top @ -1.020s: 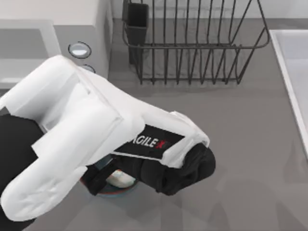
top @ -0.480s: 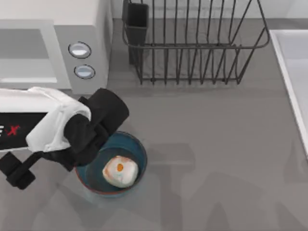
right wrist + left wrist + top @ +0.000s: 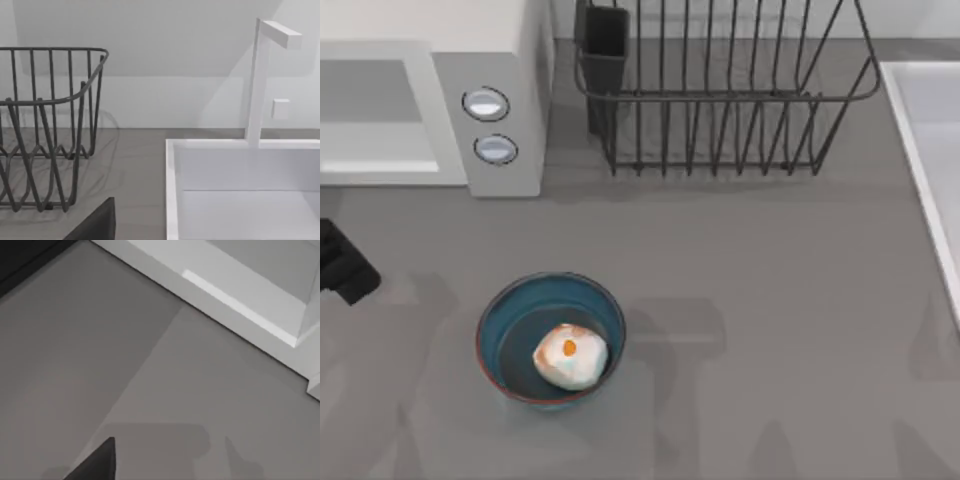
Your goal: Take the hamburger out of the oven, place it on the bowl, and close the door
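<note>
- Table (image 3: 790, 300): grey; we log everything below on it.
- Oven (image 3: 510, 60): far left corner, door (image 3: 380, 120) facing the near edge.
- Wire rack (image 3: 720, 90): far edge, beside the oven.
- Bowl (image 3: 492, 318): near edge, left of centre.
- Hamburger (image 3: 570, 356): inside the bowl.
- Left gripper (image 3: 342, 268): left edge; finger spread, we cannot tell.

Bare table (image 3: 790, 300), rack (image 3: 720, 90) probably rearward.

Hamburger (image 3: 570, 357) in bowl (image 3: 496, 312); oven (image 3: 505, 80) behind, rack (image 3: 720, 100) right
</note>
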